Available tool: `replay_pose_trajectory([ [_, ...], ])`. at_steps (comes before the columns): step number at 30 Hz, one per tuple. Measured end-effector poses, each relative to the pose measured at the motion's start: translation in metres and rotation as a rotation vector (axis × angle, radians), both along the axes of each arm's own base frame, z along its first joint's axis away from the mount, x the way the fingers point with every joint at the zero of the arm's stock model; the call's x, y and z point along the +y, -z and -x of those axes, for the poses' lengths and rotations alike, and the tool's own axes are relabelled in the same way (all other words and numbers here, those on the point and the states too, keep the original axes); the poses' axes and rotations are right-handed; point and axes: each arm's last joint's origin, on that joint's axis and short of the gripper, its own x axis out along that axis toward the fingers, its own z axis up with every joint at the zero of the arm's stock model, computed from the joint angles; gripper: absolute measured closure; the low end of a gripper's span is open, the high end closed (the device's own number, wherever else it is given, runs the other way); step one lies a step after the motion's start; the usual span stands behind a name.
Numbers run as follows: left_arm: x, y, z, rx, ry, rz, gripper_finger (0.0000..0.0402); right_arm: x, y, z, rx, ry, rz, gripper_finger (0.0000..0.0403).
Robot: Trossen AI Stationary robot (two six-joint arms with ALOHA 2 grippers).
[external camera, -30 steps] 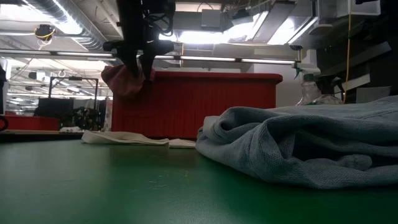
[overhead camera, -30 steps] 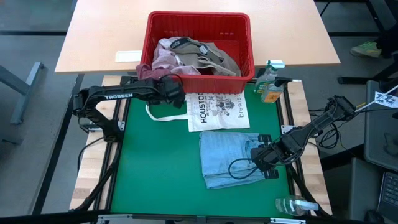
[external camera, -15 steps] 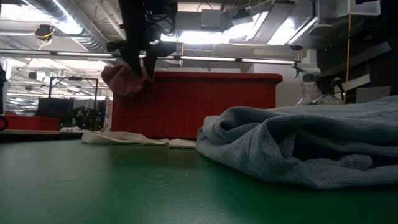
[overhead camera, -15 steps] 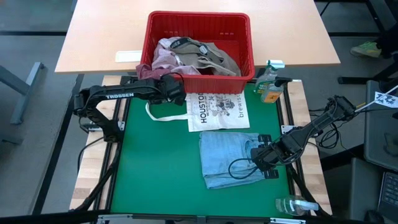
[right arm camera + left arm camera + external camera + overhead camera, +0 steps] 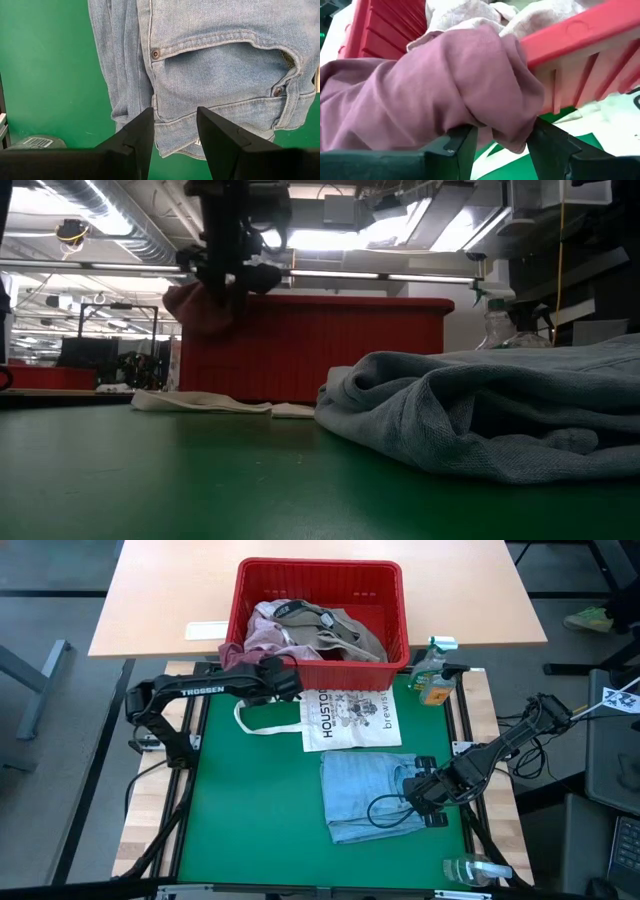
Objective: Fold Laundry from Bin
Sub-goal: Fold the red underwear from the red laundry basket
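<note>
Left fingers: I see them open around the maroon cloth; the fold bulges between the two dark pads, but I don't call it a grip yet, with the jaws still closing.
Right fingers: parted, nothing between them, hanging just above the jeans.
Landmark: the bin, red, at the far edge of the green mat.
Nearest me: jeans, folded flat on the mat well short of the bin, right gripper over their right side.
Middle: tote, flat between jeans and bin, just short of the bin's near wall.
At the bin: left gripper at the near-left corner of the bin, maroon cloth draped over the rim there.
In the bin: pink piece and khaki piece, heaped.
Change: over the last second the left arm has shifted a little toward the bin and the jaws have closed slightly around the cloth; the maroon piece hangs at the same corner in the low view.
Meaning: I judge the pull-out has not begun; the garment has not cleared the rim.
Risk: cloth may snag on the rim or drag the pink piece along.
</note>
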Motion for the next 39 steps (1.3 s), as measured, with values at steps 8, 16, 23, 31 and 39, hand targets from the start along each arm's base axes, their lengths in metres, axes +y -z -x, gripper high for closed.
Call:
replay_pose_trajectory([
  [8, -0.016, 0.001, -0.007, 0.016, 0.106, 0.073, 0.0368, 0.000, 0.000, 0.000, 0.000, 0.000, 0.000, 0.0253],
  [16, -0.044, -0.007, -0.017, -0.035, 0.311, 0.281, 0.0398, 0.000, 0.000, 0.000, -0.002, -0.003, 0.004, 0.0253],
  [23, -0.077, -0.055, -0.036, -0.227, 0.530, 0.405, 0.0399, 0.001, -0.001, -0.003, -0.057, -0.075, 0.030, 0.0253],
  [31, -0.122, -0.105, -0.044, -0.419, 0.767, 0.483, 0.0400, 0.003, -0.005, -0.016, -0.255, -0.205, 0.159, 0.0253],
  [39, -0.158, -0.113, -0.044, -0.448, 0.886, 0.510, 0.0400, 0.009, -0.019, -0.038, -0.594, -0.188, 0.343, 0.0253],
])
